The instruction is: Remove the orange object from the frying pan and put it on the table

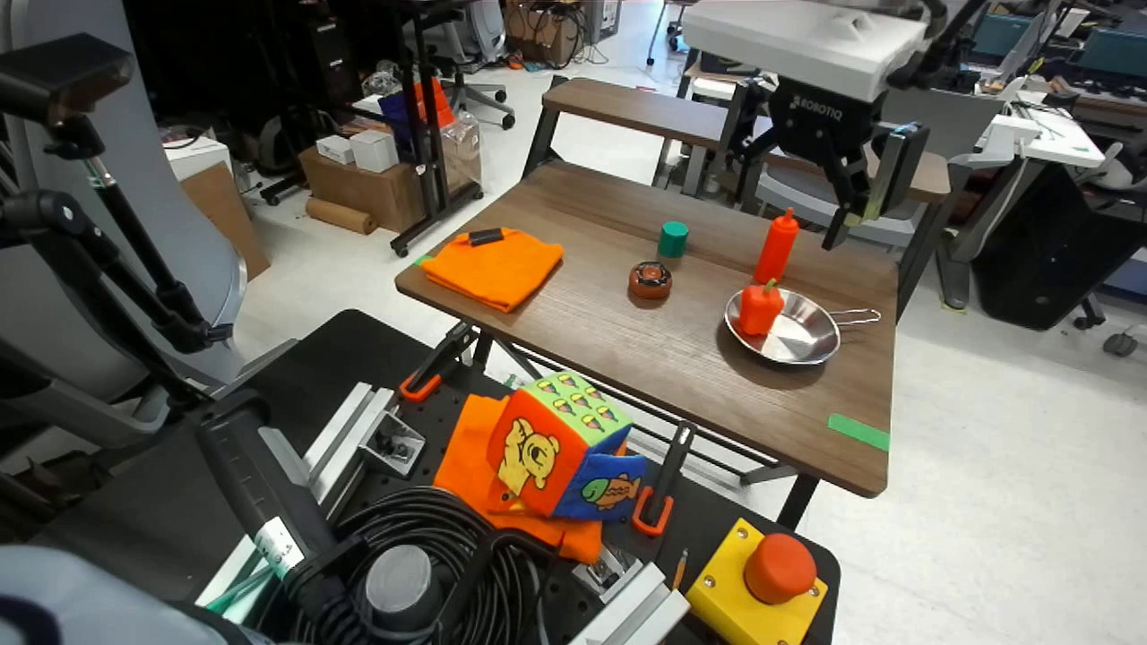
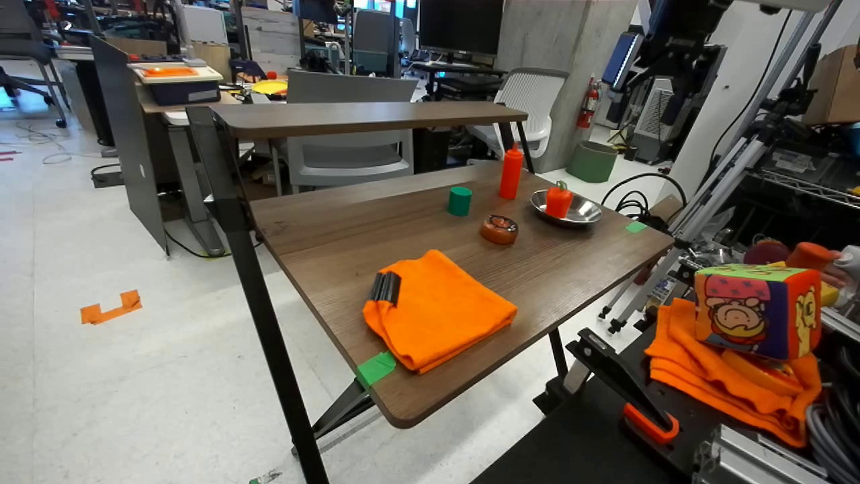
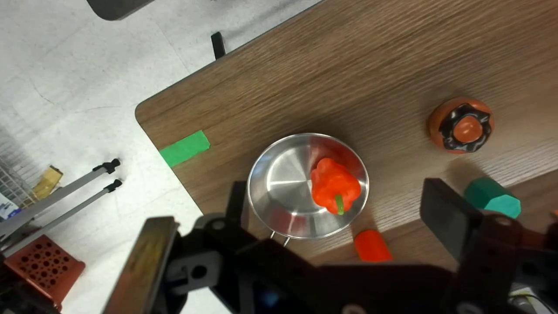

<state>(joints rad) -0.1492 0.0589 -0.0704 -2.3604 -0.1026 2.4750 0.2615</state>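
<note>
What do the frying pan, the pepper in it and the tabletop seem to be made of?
The frying pan: shiny metal, probably steel; red reflections show inside it.
The pepper: likely smooth plastic, given its even colour and slight sheen, though rubber is possible.
The tabletop: satin brown wood or laminate; streaked grain fits both.

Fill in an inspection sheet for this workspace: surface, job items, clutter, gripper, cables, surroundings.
Surface: brown wooden table, green tape near two corners.
Job's things: orange-red pepper, stem up, inside the silver frying pan; not yet on the table.
Clutter: orange-red squeeze bottle, green cylinder, round brown-and-black piece, folded orange cloth bearing a black object.
Gripper: open, holding nothing, above the table.
Cables: coiled black cable on the black platform, off the table.
Surroundings: red button on a yellow box; light gray chair beyond the table; cardboard box on the floor.
</note>
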